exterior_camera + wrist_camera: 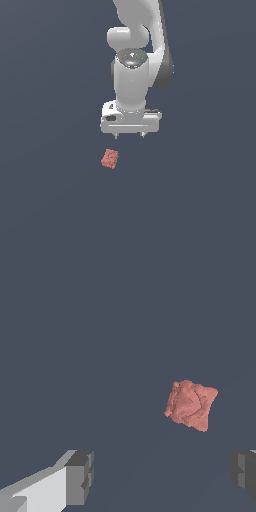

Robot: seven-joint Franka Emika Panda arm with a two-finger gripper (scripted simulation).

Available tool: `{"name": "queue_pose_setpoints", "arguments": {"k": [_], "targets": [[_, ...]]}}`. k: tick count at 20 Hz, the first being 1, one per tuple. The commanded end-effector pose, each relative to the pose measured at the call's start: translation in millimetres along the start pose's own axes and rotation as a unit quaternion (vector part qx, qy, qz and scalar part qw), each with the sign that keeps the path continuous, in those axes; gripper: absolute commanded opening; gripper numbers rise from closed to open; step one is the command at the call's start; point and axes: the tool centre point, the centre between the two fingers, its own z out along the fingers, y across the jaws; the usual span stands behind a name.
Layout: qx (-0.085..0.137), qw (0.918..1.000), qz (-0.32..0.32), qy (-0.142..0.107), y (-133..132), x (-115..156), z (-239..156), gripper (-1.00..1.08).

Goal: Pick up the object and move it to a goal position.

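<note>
The object is a small salmon-red blocky chunk (110,159) with a rough mottled surface, lying on the flat dark grey surface. My white gripper (129,135) hangs above it, a little toward the exterior view's right, not touching it. The jaws are wide apart and hold nothing. In the wrist view the object (191,404) lies ahead of the two grey fingertips (80,476), off to one side rather than between them, and my gripper (162,476) is open.
The white arm (132,55) rises from the gripper toward the top of the exterior view. A plain dark grey surface (200,200) fills the scene all around.
</note>
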Motion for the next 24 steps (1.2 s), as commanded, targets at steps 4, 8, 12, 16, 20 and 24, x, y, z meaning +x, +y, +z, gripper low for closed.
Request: {"name": "queue_pose_setpoints", "arguments": {"k": [4,8,12,16,20,24], "targets": [[0.001,1.0,0.002,0.003,1,1,-3,1.0],[0.006,0.9999,0.008,0.014,3,5,-14,1.0],[0.008,0.9998,0.01,0.017,4,7,-17,1.0],[0.007,0.9998,0.01,0.016,3,7,-16,1.0],[0.008,0.9997,0.021,0.014,9,8,-8,1.0],[0.007,0.9991,0.042,0.008,22,11,8,1.0]]}}
